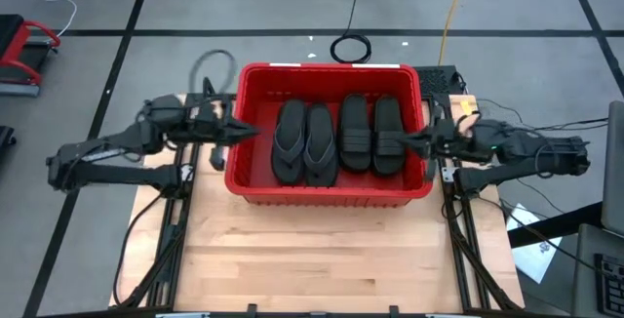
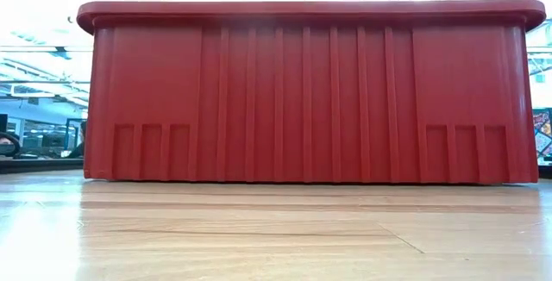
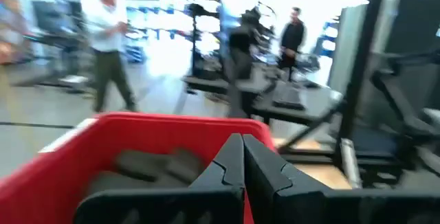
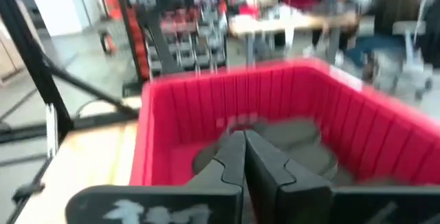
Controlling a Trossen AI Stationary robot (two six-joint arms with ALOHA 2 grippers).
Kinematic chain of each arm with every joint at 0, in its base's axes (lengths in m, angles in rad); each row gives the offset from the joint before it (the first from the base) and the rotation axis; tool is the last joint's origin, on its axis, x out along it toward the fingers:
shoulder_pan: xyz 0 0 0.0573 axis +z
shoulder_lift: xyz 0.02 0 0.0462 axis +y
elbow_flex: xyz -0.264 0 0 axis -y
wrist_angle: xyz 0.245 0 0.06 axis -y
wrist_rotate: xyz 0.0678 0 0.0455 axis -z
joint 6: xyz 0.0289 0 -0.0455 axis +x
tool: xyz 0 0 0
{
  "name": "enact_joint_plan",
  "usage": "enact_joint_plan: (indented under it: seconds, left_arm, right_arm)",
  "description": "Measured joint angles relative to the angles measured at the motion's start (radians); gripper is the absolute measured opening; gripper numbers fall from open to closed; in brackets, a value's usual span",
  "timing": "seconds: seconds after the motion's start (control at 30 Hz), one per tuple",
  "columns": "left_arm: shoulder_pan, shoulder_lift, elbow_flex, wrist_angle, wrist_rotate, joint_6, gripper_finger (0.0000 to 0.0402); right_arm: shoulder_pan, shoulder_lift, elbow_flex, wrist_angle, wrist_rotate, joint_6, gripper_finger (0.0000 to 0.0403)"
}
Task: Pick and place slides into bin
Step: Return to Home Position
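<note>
The wooden table (image 1: 322, 250) carries the red bin (image 1: 331, 194) at its far middle, long side across. In the low view the bin's ribbed wall (image 2: 302, 91) fills nearly the whole width and stands flat on the boards.

The left arm (image 1: 107, 152) reaches in from the left side of the table and the right arm (image 1: 536, 152) from the right, each stretched level toward the bin.

Four slides (image 1: 320, 147) lie in the bin side by side, lengthwise from near wall to far wall. Two flip-flops (image 1: 291, 144) are on the left, touching each other, and two band slides (image 1: 355, 133) are on the right. Whether more lie under them I cannot tell from above. In both wrist views they show only as blurred dark shapes on the bin floor.

The left gripper (image 1: 251, 131) hangs above the bin's left rim, pointing inward. In its wrist view its fingers (image 3: 242, 157) are pressed together with nothing between them, the red wall (image 3: 137, 124) just ahead.

The right gripper (image 1: 409, 140) sits over the right rim near the outer band slide. Its fingers (image 4: 244, 157) are likewise closed and empty, looking into the bin (image 4: 206, 100).

Beyond the table, two people (image 3: 106, 38) stand in the room.
</note>
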Motion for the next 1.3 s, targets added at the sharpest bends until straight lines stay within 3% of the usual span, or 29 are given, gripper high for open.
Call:
enact_joint_plan:
  seconds: [0.23,0.37,0.63,0.87,1.07,1.3]
  left_arm:
    - [0.019,-0.274,0.024,-0.172,-0.157,0.087,0.0]
    - [0.019,-0.388,0.026,-0.328,-0.254,0.061,0.0]
    - [0.019,-0.403,0.025,-0.401,-0.301,0.041,0.0]
    - [0.002,-0.401,0.025,-0.559,-0.417,0.025,0.0]
    - [-0.009,-0.402,0.003,-0.567,-0.385,0.026,0.0]
    - [-0.01,-0.415,-0.123,-0.228,-0.22,-0.012,0.0]
  right_arm:
    - [0.007,-0.076,-0.028,-0.027,-0.018,0.102,0.0]
    - [0.037,-0.11,-0.028,-0.044,0.039,0.088,0.0]
    - [0.052,-0.184,-0.095,0.015,0.144,0.043,0.0]
    - [0.053,-0.211,-0.26,0.23,0.12,0.094,0.0]
    - [0.052,-0.211,-0.325,0.301,0.114,0.131,0.0]
    - [0.052,-0.212,-0.326,0.364,0.112,0.095,0.0]
